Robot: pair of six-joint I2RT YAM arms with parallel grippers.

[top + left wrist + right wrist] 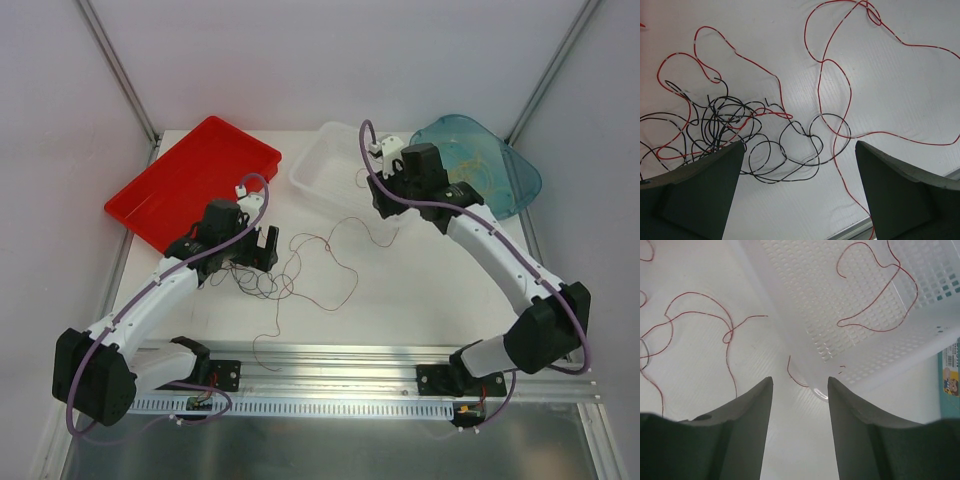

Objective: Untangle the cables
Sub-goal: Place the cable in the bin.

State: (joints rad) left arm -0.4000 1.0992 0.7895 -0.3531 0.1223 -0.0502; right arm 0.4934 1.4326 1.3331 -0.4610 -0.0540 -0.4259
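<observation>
The left arm [160, 288] and right arm [490, 242] have white tubular links, black joint housings and black bases [205, 370]. A purple hose [440, 206] loops along each, base to wrist. A small white block [385, 150] sits at each wrist. The left end effector [800, 145] and right end effector [800, 380] each carry two dark grey, wedge-shaped fingers [705, 195], matte and plain.

The tray [190, 180] lies at the table's [420, 290] far left. The basket [335, 165] is right of it at far centre, and the tub [495, 175] sits just beside that at far right. The cables [300, 265] spread mid-table, nearer than tray and basket. They are tangled most at the left, under the left gripper [262, 247], with loops trailing right and toward the near rail [340, 360]. One strand [875, 305] lies in the basket. The right gripper [800, 382] is at the basket's near corner.
</observation>
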